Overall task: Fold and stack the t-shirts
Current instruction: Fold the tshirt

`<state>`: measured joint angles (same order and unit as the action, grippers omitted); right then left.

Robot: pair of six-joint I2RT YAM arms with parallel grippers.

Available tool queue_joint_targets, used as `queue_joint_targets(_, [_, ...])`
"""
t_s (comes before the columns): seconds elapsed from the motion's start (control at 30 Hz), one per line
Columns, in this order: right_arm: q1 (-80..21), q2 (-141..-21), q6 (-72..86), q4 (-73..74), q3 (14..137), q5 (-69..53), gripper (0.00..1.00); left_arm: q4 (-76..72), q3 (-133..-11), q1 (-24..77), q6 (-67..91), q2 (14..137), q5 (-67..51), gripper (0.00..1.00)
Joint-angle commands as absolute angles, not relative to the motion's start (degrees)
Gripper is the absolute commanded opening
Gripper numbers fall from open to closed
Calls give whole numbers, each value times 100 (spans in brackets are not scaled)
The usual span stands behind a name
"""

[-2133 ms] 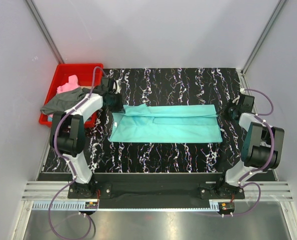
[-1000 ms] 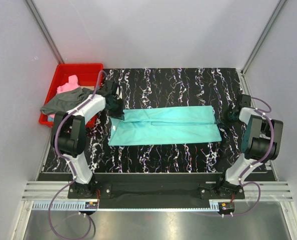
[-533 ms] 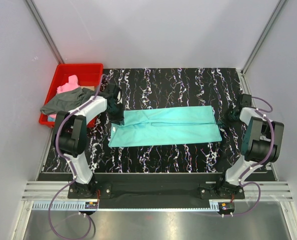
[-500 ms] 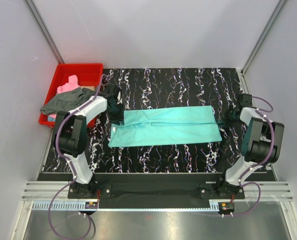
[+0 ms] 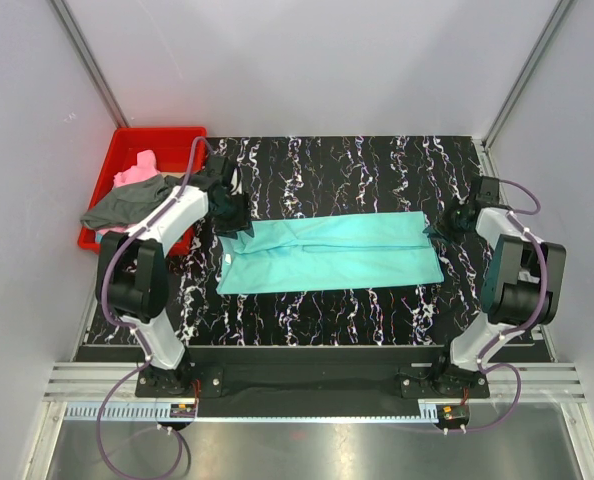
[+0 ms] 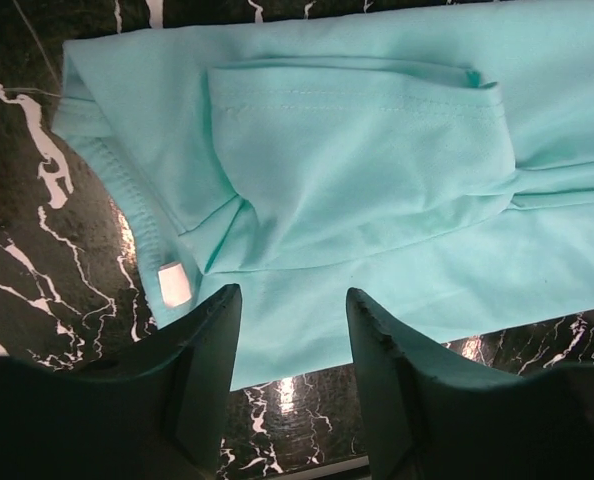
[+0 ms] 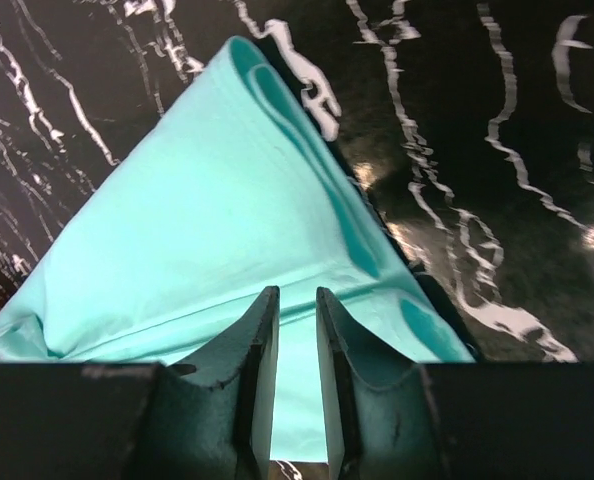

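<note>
On the marbled table [image 5: 357, 170] lies the teal t-shirt [image 5: 327, 252], white tag [image 6: 174, 283] beside the spread left gripper [image 6: 294, 300]; right gripper [image 7: 296, 298], slightly parted, over its right end.

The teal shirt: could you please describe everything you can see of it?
The teal shirt is soft, cotton-looking cloth, folded lengthwise into a long flat band on the black marbled table. At its left end a hemmed sleeve lies folded on top, beside a small white tag. The left end effector and right end effector hover open over its ends.
</note>
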<state>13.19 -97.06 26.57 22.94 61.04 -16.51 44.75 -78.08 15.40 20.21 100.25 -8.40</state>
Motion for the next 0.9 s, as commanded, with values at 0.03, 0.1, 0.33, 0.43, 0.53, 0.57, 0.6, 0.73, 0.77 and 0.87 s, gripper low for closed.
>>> queue_joint_targets(0.03, [1160,-10063,2698,1820,6073,-1995,28,4210,-7884,1521,2074,10160,-1353,54])
queue_joint_targets(0.1, [1160,-10195,2725,1845,6082,-1786,27,4070,-7858,1512,2065,10221,-1529,56])
queue_joint_targets(0.33, [1160,-10205,2698,1837,6117,-1590,28,3832,-8305,1231,1732,10643,-1625,60])
queue_joint_targets(0.43, [1151,-9880,2698,1889,6143,-1678,31,3850,-8481,1108,1565,10897,-1828,61])
queue_joint_targets(0.53, [1143,-9563,2707,1977,6196,-1792,34,3815,-8595,1099,1389,11126,-1854,61])
queue_joint_targets(0.57, [1134,-9519,2698,2004,6266,-1819,34,3823,-8631,1090,1363,11179,-1924,61])
queue_joint_targets(0.6, [1125,-9423,2707,2074,6310,-1872,35,3832,-8709,1099,1328,11241,-1960,61])
queue_joint_targets(0.73, [1116,-9282,2707,2197,6495,-2004,36,3771,-8728,1099,1345,11373,-2013,55])
queue_joint_targets(0.77, [1116,-9264,2716,2215,6547,-2013,36,3710,-8710,1099,1353,11356,-2039,53])
queue_joint_targets(0.87, [1055,-9150,2681,2259,6609,-2100,36,3639,-8666,1107,1336,11250,-2100,40])
